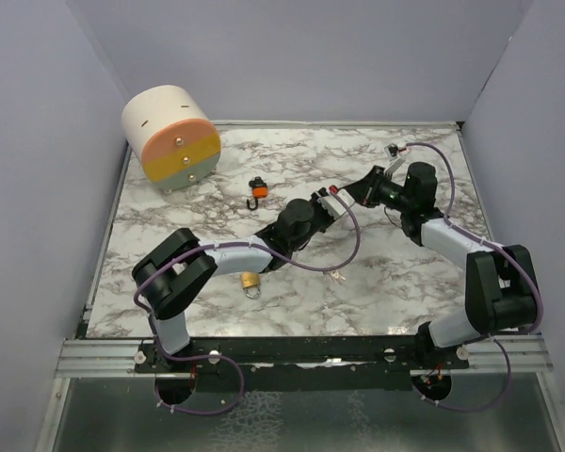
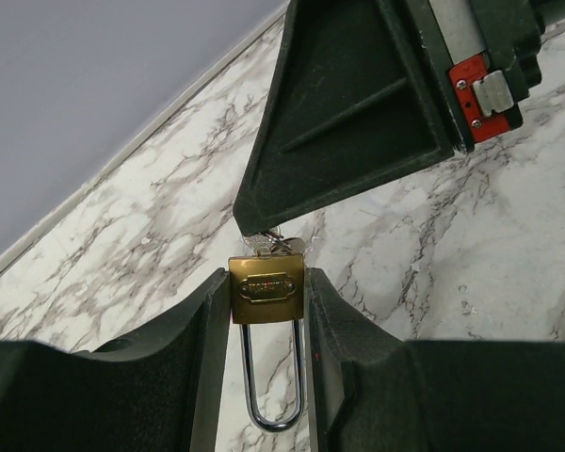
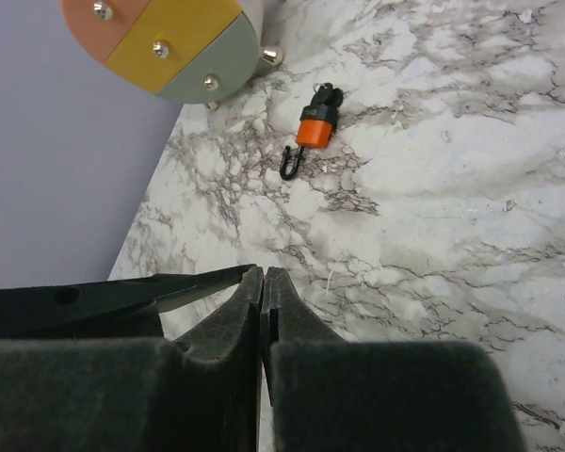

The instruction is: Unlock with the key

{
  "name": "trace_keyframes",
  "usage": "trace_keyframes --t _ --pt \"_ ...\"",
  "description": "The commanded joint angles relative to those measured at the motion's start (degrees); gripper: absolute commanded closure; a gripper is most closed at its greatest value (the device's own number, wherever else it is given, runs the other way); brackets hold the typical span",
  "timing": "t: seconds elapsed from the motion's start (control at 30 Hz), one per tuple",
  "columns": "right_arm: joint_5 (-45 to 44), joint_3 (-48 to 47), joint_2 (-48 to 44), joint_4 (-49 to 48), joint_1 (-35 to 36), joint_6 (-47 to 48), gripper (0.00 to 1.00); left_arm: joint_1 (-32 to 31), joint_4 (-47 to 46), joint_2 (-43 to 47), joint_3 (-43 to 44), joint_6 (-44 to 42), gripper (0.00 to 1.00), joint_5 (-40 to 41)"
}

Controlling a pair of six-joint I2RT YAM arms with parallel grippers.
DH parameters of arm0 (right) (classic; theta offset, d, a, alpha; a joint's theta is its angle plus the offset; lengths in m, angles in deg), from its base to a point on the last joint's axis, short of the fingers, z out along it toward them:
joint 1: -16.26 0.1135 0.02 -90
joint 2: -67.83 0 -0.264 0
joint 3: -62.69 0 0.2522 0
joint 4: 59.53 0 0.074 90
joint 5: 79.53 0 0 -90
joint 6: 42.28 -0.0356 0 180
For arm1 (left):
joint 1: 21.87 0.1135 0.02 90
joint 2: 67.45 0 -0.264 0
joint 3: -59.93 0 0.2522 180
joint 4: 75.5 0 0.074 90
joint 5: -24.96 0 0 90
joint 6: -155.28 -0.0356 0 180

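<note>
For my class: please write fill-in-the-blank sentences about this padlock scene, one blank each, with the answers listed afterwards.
1. The left arm's fingers grip the held padlock, whose body is ___ in colour.
2. The loose padlock, lying on the marble table near the round drawer unit, has an ___ body.
3. The drawer unit shows ___ coloured fronts.
4. Pinching the key at the held padlock's top, the right arm's fingers are ___.
Missing words: brass; orange; three; shut.
</note>
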Motion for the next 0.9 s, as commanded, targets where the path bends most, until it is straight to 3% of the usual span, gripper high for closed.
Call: trace_keyframes --t 0.0,0.33,0.57,0.63,0.77,0.87 --pt "0.3 -2.1 3.1 8.5 1.3 -2.2 0.99 -3.4 -5.6 -1.0 5.8 -2.8 1.0 4.5" --pt "-1.3 -6.2 7.0 15.2 1.3 -4.0 0.99 -6.3 -0.8 -4.9 10.1 -5.2 1.0 14.5" --pt "-0.1 -6.6 7.2 14.1 1.3 -5.2 0.99 -6.6 1.4 -6.0 10.8 -4.2 1.0 16.4" --pt "-0.1 -6.4 6.5 11.9 1.1 -6.3 0.94 -6.5 2.4 -6.3 11.0 -3.4 1.0 16.7" --pt "-0.5 -6.2 4.3 8.8 -1.0 -7.3 0.69 -6.1 4.6 -6.7 10.2 -0.6 1.0 17.5" --pt "-1.2 -6.6 2.7 8.5 -3.6 -7.3 0.61 -5.2 6.8 -6.3 9.2 3.5 1.0 17.6"
